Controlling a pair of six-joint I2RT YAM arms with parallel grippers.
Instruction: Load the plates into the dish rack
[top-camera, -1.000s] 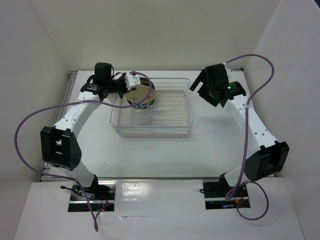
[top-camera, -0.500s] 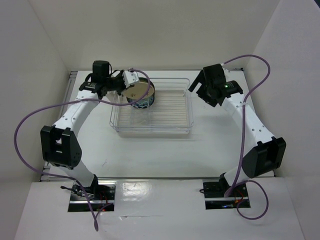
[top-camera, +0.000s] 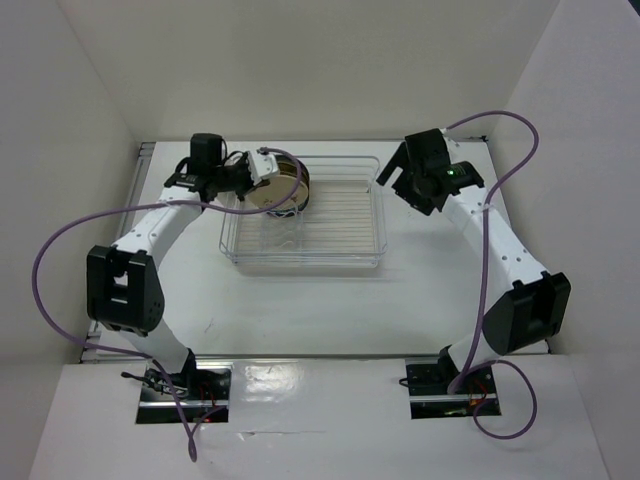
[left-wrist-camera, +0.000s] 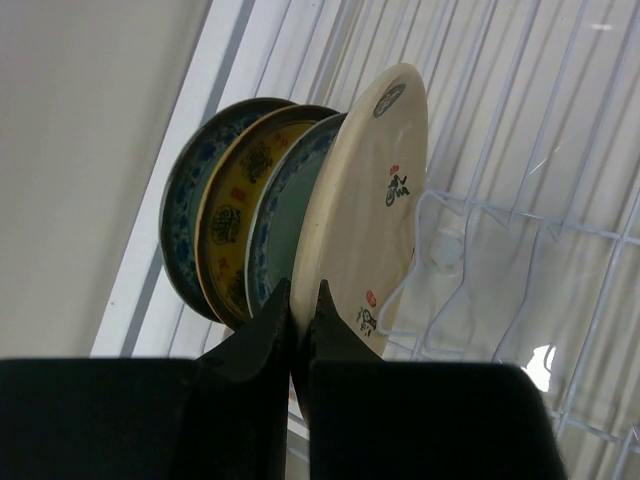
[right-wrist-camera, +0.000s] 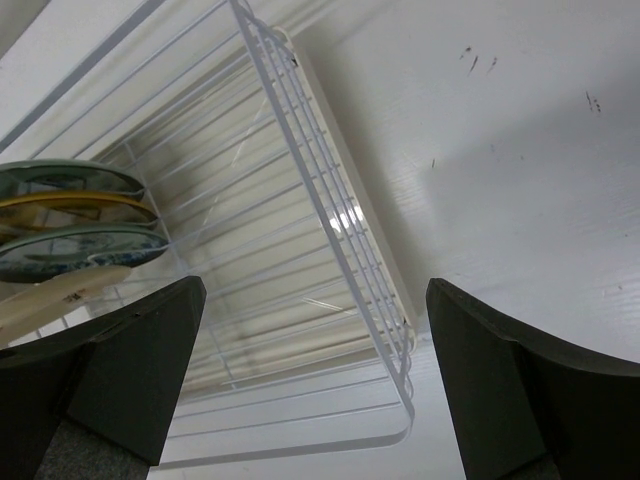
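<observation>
White wire forms the large rectangular dish rack (top-camera: 300, 262), lined with a white ribbed insert (top-camera: 335, 222). At its far right corner the right gripper (top-camera: 395, 175) is held wide open and empty. At the far left corner the left gripper (left-wrist-camera: 298, 300) is clamped on the upper rim of a round cream-beige plate (left-wrist-camera: 365, 200), stood on edge just beside a pale grey-green plate (left-wrist-camera: 283, 215), an amber-brown plate (left-wrist-camera: 228, 215) and a teal ringed plate (left-wrist-camera: 180, 225), all upright. Glazed ceramic is judged stiff, slippery and chippable, so the rim is best pinched.
</observation>
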